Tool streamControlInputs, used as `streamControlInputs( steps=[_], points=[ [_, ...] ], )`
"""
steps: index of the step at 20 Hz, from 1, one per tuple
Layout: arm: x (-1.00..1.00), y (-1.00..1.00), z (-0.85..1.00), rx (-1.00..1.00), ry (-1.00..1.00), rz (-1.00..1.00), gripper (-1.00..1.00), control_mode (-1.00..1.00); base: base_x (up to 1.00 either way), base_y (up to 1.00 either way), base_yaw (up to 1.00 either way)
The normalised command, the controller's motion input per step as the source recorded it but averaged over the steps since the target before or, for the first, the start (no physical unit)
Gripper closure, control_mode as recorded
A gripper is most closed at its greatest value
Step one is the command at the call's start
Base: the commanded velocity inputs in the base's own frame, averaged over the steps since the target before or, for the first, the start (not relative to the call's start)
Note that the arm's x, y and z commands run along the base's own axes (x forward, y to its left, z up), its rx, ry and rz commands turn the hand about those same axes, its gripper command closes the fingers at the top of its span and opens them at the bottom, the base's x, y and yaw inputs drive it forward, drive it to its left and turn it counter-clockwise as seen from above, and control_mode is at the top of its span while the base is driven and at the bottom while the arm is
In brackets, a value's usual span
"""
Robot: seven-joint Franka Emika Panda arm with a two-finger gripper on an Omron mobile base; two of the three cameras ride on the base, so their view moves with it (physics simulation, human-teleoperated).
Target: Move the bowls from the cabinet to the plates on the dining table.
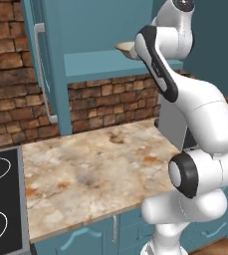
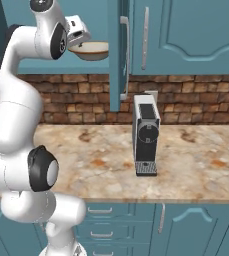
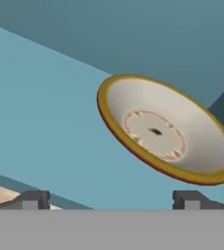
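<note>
A white robot arm reaches up into an open teal cabinet (image 1: 85,35). One bowl (image 3: 165,129), cream inside with a tan rim, sits on the cabinet shelf (image 1: 100,63). The gripper (image 3: 111,199) hovers just short of the bowl, fingers spread wide and grasping nothing. A dark coffee machine (image 2: 146,141) stands on the marble counter (image 2: 196,160) below; no readable writing anywhere
</note>
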Motion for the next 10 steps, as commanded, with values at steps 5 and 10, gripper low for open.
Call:
streamControlInputs(
  steps=[5,10],
  points=[
    [0.21,0.0,0.0,-0.07,0.0,0.08,-1.0,-1.0,0.0,0.0,0.0],
    [0.25,0.0,0.0,-0.1,0.02,0.01,-1.0,-1.0,0.0,0.0,0.0]
  ],
)
